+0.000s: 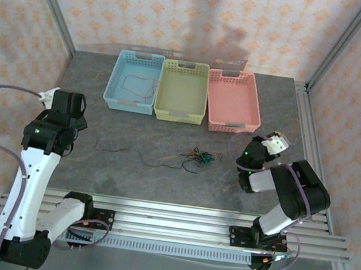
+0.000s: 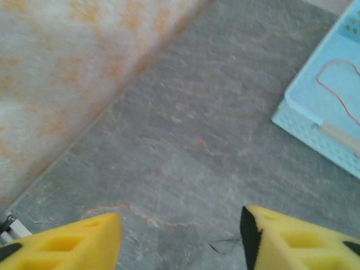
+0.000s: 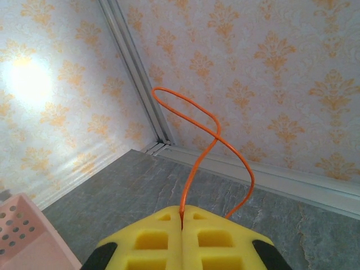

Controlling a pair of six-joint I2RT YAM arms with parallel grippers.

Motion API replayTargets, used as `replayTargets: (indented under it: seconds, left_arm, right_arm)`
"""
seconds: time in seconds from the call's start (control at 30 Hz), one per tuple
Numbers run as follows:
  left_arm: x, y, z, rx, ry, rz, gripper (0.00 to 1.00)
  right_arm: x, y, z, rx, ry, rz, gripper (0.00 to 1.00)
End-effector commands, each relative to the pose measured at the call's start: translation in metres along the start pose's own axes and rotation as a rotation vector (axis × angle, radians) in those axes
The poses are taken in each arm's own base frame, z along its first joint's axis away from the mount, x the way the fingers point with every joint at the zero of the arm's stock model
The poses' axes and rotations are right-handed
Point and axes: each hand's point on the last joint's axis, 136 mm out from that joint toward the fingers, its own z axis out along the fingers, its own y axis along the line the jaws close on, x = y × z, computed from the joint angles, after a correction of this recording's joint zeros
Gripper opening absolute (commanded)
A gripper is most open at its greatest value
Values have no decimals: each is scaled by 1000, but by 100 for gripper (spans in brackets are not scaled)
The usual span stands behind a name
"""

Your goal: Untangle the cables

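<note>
table point(image 1: 160, 189): matt grey stone-look, faintly veined | blue basket point(image 1: 128, 106): perforated plastic, slight sheen | rails point(image 1: 175, 224) at table's near edge: brushed metal | right gripper point(image 3: 181, 216): matt yellow foam | orange cable point(image 3: 185, 191): smooth sheath

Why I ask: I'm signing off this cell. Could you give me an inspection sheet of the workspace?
Surface: grey stone-look table.
Job's things: tangle in front of the yellow basket and pink basket; loose dark cable left of it; reddish cable in the blue basket.
Clutter: the three baskets, side by side.
Grippers: left gripper open over table; right gripper shut on orange cable.
Cables: mauve cable loops off left arm.
Surroundings: patterned walls, aluminium rails.
</note>
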Motion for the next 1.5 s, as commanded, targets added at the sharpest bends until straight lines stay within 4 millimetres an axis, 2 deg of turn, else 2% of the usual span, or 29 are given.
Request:
replayTargets:
  seconds: [0.0, 0.1, 0.2, 0.27, 0.37, 0.47, 0.57, 0.73, 0.9, 1.17, 1.47]
  left_arm:
    - [8, -18, -7, 106, 28, -10, 63]
    - [12, -46, -16, 206, 5, 45, 63]
    - [37, -110, -31, 449, 36, 155, 63]
    - [69, -162, -44, 618, 98, 265, 63]
    - [118, -220, -58, 718, 160, 441, 63]
    - [163, -266, -67, 758, 210, 601, 63]
    - [205, -301, -64, 760, 281, 733, 63]
    - [235, -321, -38, 637, 312, 853, 60]
    - [255, -333, -38, 653, 349, 895, 58]
    - [265, -345, -20, 591, 350, 944, 42]
    - [260, -347, -16, 570, 319, 934, 20]
  right_arm:
    - [-5, 5, 2, -17, -9, 36, 0]
    - [-4, 6, 3, -20, -8, 33, 0]
    - [-4, 7, 2, -28, -6, 34, 0]
    - [-4, 8, 2, -31, -5, 34, 0]
    - [-3, 8, 3, -33, -3, 30, 0]
    - [-3, 9, 3, -38, -3, 32, 0]
    - [-3, 9, 3, -41, -2, 31, 0]
    - [-3, 10, 3, -45, -1, 32, 0]
    - [-3, 10, 3, -45, -1, 32, 0]
    - [-3, 11, 3, -50, 1, 29, 0]
    - [-3, 12, 3, -55, 0, 30, 0]
